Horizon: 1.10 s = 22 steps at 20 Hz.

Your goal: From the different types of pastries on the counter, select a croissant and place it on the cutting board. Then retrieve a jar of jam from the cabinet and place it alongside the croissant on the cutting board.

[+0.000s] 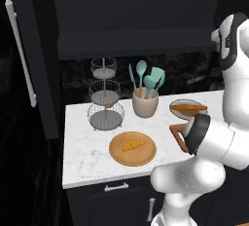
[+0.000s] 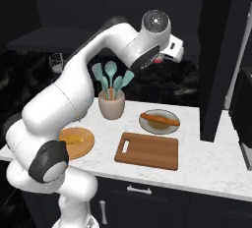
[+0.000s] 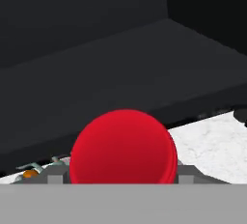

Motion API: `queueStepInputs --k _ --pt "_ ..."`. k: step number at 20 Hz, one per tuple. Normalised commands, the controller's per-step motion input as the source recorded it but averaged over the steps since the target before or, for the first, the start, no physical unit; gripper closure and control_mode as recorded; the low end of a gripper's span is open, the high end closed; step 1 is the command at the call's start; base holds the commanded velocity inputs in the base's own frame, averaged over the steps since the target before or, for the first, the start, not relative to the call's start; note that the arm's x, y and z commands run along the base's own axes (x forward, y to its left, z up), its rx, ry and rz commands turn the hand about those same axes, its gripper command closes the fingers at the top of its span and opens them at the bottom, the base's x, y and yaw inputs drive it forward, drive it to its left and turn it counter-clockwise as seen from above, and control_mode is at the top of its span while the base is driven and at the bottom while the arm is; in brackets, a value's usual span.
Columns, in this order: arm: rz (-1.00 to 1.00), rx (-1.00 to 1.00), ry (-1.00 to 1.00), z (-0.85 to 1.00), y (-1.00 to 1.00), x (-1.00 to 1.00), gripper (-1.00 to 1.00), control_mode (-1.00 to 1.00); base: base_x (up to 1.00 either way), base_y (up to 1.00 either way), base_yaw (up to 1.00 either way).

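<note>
Jar of jam (image 3: 123,147) between tool fingertips

— Where does the croissant (image 1: 132,144) lie?
— At the centre of a round light-wood plate (image 1: 146,158), small, golden-yellow, crescent-shaped; the other of the pastries, a long orange-brown stick (image 2: 159,119), rests on a grey dish (image 2: 147,126).
— And the cutting board (image 2: 147,151)?
— Flat on the white marble counter (image 2: 206,163), reddish-brown, bare; handle slot at nine o'clock, the dish just beyond at twelve.
— The jar of jam (image 3: 123,148)?
— Its red top fills the lower middle of the hand view, raised before the dark cabinet.
</note>
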Motion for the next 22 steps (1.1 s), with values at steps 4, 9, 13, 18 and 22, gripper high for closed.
queueStepInputs --k 4,9,13,18,22 --pt "0.00 -0.05 -0.20 -0.57 0.33 -0.78 1.00 -1.00 0.00 0.00 0.00" --pt "0.00 0.03 0.04 -0.27 0.04 -0.49 1.00 -1.00 0.00 0.00 0.00" --pt "0.00 0.00 0.20 -0.46 0.00 -0.94 1.00 -1.00 0.00 0.00 0.00" --pt "0.00 0.00 0.19 -0.38 0.00 -0.97 1.00 -1.00 0.00 0.00 0.00" --pt "-0.01 0.11 0.00 -0.17 0.04 -0.42 1.00 -1.00 0.00 0.00 0.00"
